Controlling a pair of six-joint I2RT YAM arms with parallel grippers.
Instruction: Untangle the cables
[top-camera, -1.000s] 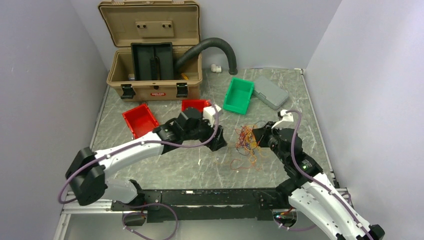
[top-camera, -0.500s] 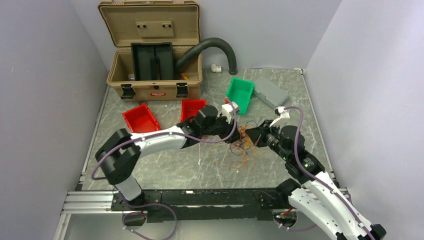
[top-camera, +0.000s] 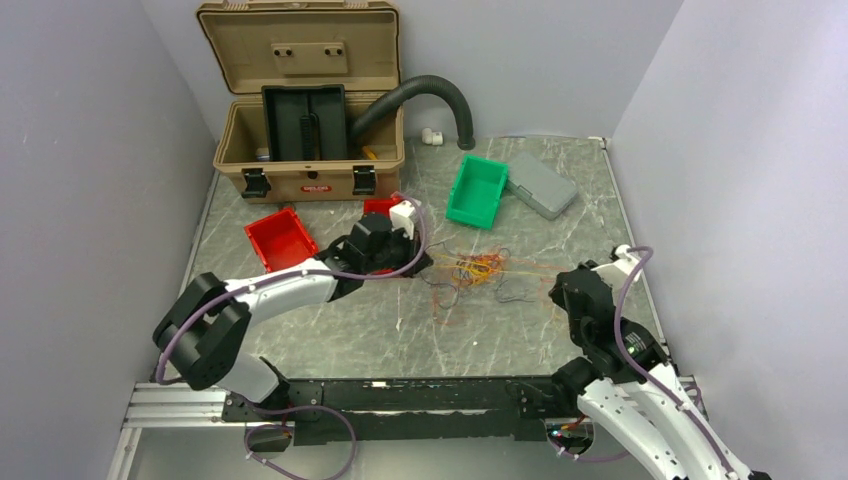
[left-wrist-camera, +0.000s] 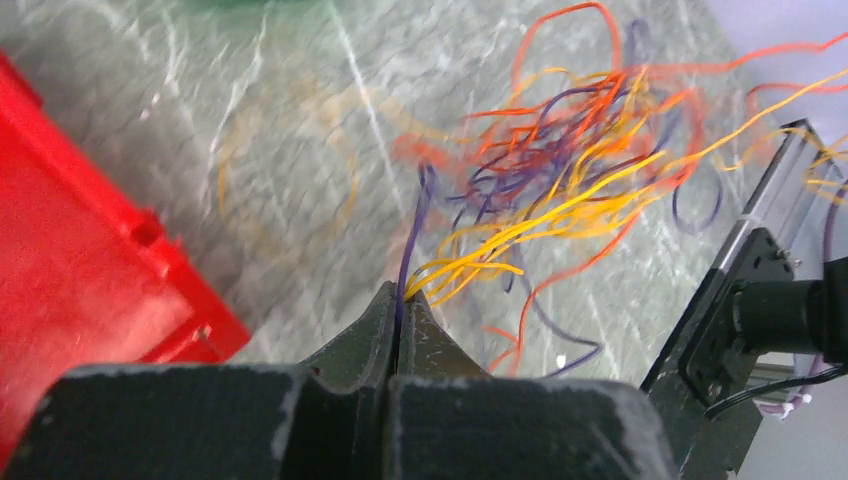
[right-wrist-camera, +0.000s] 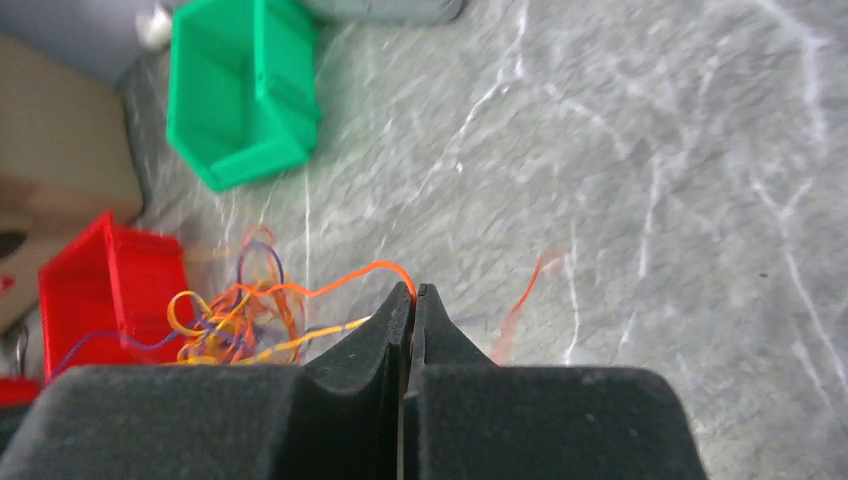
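Both hands (left-wrist-camera: 400, 300) (right-wrist-camera: 412, 295) pinch cables (top-camera: 478, 268) stretched across table (top-camera: 560, 200).

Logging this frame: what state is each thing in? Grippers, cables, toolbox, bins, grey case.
left gripper: shut, pinching a purple strand.
right gripper: shut, pinching an orange strand.
cables: tangled clump, drawn out between the two arms.
toolbox: lid open, standing up.
green bin: open side up, empty.
red bin: open side up, empty.
grey case: closed.
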